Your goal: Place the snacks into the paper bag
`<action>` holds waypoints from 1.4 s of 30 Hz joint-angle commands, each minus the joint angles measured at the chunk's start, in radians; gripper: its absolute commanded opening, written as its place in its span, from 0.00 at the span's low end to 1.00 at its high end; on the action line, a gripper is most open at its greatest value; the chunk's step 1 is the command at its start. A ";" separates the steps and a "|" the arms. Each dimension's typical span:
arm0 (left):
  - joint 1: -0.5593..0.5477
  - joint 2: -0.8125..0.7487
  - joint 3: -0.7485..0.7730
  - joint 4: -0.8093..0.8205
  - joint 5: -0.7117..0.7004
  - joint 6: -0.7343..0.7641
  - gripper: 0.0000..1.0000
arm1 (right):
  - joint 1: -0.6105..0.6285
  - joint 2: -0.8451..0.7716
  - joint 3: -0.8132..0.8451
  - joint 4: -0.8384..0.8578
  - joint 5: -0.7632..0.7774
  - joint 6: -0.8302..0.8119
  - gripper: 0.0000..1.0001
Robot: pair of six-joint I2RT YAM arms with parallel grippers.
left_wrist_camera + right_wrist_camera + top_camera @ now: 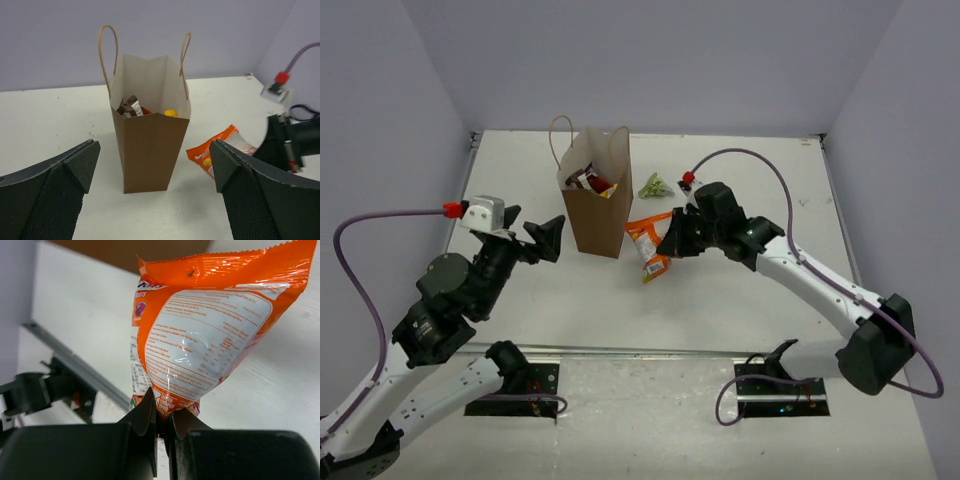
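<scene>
The brown paper bag (596, 212) stands upright at the table's middle back, also in the left wrist view (150, 145). Inside it show a dark brown packet (129, 106), a red one (601, 184) and a yellow one (171, 113). My right gripper (163, 422) is shut on the lower edge of an orange snack packet (200, 345), held just right of the bag (649, 247). A green packet (656, 185) lies on the table behind it. My left gripper (548, 236) is open and empty, just left of the bag.
The table's metal front rail (650, 352) runs in front of the arm bases. Grey walls close off the back and both sides. My right arm's cable (760, 160) loops above the table's right half.
</scene>
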 commanded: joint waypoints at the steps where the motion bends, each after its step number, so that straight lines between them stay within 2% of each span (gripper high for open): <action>1: -0.002 -0.013 -0.057 0.030 -0.115 -0.012 1.00 | 0.095 -0.101 0.184 -0.094 0.024 -0.044 0.00; 6: -0.002 -0.011 -0.085 0.021 -0.193 -0.026 1.00 | 0.183 -0.044 0.466 -0.200 0.038 -0.073 0.00; 14: -0.002 -0.103 -0.089 0.018 -0.278 -0.041 1.00 | 0.249 0.231 0.889 -0.300 0.087 -0.131 0.00; 16: -0.002 -0.109 -0.089 0.019 -0.281 -0.040 1.00 | 0.250 0.299 0.983 -0.353 0.140 -0.136 0.00; 17: -0.002 -0.102 -0.088 0.018 -0.279 -0.040 1.00 | 0.249 0.377 1.099 -0.380 0.165 -0.139 0.00; 20: -0.002 -0.080 -0.071 -0.001 -0.278 -0.044 1.00 | 0.250 0.491 1.309 -0.453 0.248 -0.150 0.00; 24: -0.002 -0.056 -0.060 -0.005 -0.270 -0.046 1.00 | 0.250 0.588 1.376 -0.424 0.379 -0.173 0.01; 26: -0.002 -0.056 -0.059 -0.007 -0.268 -0.044 1.00 | 0.252 0.593 1.356 -0.389 0.444 -0.182 0.06; 30: -0.003 -0.049 -0.060 -0.007 -0.271 -0.041 1.00 | 0.250 0.597 1.326 -0.328 0.504 -0.208 0.25; 31: -0.002 -0.048 -0.060 -0.007 -0.270 -0.041 1.00 | 0.252 0.596 1.335 -0.306 0.515 -0.209 0.49; 34: -0.002 -0.037 -0.059 -0.004 -0.264 -0.043 1.00 | 0.252 0.567 1.362 -0.277 0.487 -0.222 0.85; 36: -0.002 -0.022 -0.054 -0.001 -0.250 -0.041 1.00 | 0.250 0.528 1.350 -0.251 0.438 -0.225 0.89; 37: -0.002 -0.016 -0.051 0.001 -0.245 -0.040 1.00 | 0.252 0.507 1.330 -0.227 0.426 -0.225 0.94; 42: -0.002 0.104 0.001 0.011 -0.134 -0.006 1.00 | 0.250 0.321 1.223 -0.206 0.407 -0.223 0.96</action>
